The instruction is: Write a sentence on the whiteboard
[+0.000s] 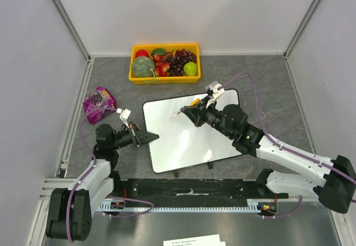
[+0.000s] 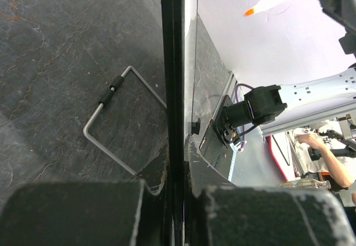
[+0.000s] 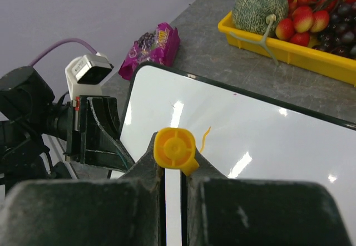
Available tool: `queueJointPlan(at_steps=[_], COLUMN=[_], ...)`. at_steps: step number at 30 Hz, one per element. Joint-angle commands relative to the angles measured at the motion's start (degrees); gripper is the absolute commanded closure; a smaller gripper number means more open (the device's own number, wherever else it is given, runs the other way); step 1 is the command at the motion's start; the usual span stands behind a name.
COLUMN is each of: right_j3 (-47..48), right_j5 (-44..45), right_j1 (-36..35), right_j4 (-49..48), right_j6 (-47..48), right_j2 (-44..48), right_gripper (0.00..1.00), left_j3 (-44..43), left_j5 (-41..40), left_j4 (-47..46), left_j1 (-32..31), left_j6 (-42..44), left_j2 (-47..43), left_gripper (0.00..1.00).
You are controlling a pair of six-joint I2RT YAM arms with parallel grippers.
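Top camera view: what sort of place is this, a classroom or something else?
Probably a robotics test cell: a table walled by plain panels, with a left gripper clamping the whiteboard and a right gripper holding a marker.

Bright overhd light; glare on whiteboard (image 3: 267,140).

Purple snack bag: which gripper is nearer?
Left. The left gripper clamps the whiteboard edge just right of the snack bag; the right gripper holds a marker farther right, over the board.
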State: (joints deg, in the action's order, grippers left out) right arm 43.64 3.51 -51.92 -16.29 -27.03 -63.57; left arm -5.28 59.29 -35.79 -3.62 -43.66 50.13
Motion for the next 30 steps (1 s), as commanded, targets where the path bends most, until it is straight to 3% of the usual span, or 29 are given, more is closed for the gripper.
queueJointPlan(at_steps=[1,11,30], right_j3=[1.71,1.01,0.57], right_j5=[3.69,9.93,10.03], right_j1=[-0.20,-0.11,-0.11], right_j4=[-0.41,0.39,1.53], right_j6=[0.92,2.24,2.59], right_j2=[2.66,1.79,-1.82], right_gripper=[1.00,1.00,1.00], left_j3=[1.24,1.32,1.32], left_j5=[-0.31,-0.31,-0.31], left_j4=[0.46,0.55,0.46], left_j1=[0.01,-0.07,0.01], left_j6=[6.22,6.31,6.31], left_j2=[-0.21,-0.29,-0.38], left_gripper=[0.98,0.98,0.98])
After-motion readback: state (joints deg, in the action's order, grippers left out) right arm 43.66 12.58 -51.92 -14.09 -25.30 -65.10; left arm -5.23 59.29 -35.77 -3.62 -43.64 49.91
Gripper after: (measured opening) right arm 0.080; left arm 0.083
